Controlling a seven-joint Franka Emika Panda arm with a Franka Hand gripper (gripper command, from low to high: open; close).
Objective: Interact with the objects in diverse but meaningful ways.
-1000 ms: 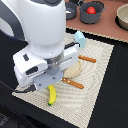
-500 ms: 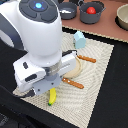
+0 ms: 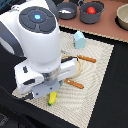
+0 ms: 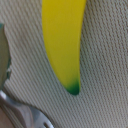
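Hovering end effector (image 3: 50, 95) over yellow banana (image 3: 52, 99)

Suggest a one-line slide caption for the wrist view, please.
Close-up of the yellow banana, green tip down, lying on the woven mat.

Bananas: one, a yellow banana (image 3: 52, 98) with a green tip, partly hidden under the arm; also seen close up (image 4: 64, 40) in the wrist view.
Tomatoes: one red tomato (image 3: 91, 9).
Pots: two dark grey pots; one (image 3: 93, 13) holds the tomato, the other (image 3: 67, 10) stands beside it.
Cartons: one pale blue carton (image 3: 79, 39).
Orange-handled utensils: two, one (image 3: 86, 59) nearer the carton, one (image 3: 74, 83) nearer the banana.
Bowls: one beige bowl (image 3: 122, 18), cut by the frame edge.
Woven mats: one (image 3: 102, 60).
Robot arms: one (image 3: 36, 47).
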